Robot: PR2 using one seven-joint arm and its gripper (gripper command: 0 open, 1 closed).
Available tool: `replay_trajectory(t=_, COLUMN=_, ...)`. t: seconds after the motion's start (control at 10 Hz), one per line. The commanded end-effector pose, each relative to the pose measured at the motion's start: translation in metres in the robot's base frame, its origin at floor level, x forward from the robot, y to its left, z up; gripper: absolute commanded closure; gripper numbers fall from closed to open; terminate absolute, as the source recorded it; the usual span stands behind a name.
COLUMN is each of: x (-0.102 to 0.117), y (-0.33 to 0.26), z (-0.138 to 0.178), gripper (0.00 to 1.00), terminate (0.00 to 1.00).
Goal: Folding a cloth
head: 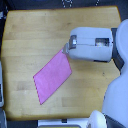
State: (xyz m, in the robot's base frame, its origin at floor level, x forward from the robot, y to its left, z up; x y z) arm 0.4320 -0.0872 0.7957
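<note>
Cloth [52, 76] lies flat mid-table [30, 30], its far right corner just under the fingers [65, 48]. Whether they pinch that corner cannot be told; the view is too blurred. A shallow grip could let the thin fabric slip free mid-fold, leaving it skewed.

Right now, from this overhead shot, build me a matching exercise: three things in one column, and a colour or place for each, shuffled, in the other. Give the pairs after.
Column one:
1. cloth
2. table
3. gripper

Column two:
A. light wood, filling most of the picture
B. at the cloth's upper corner, at the end of the white arm that comes in from the exterior view's right
C. pink-magenta, lying flat and unfolded, aslant on the wood

Pairs: 1-C, 2-A, 3-B. The picture is too blurred to tell whether the gripper is open or shut.
</note>
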Motion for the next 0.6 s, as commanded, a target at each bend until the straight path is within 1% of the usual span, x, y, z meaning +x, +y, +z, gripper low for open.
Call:
replay_trajectory(t=0.0, x=-0.006, y=0.036, z=-0.038, gripper=0.00, terminate=0.00)
replay_trajectory(t=0.2, x=-0.013, y=0.033, z=-0.054, gripper=0.00, terminate=0.00)
replay_trajectory(t=0.5, x=-0.009, y=0.023, z=-0.070, gripper=0.00, terminate=0.00)
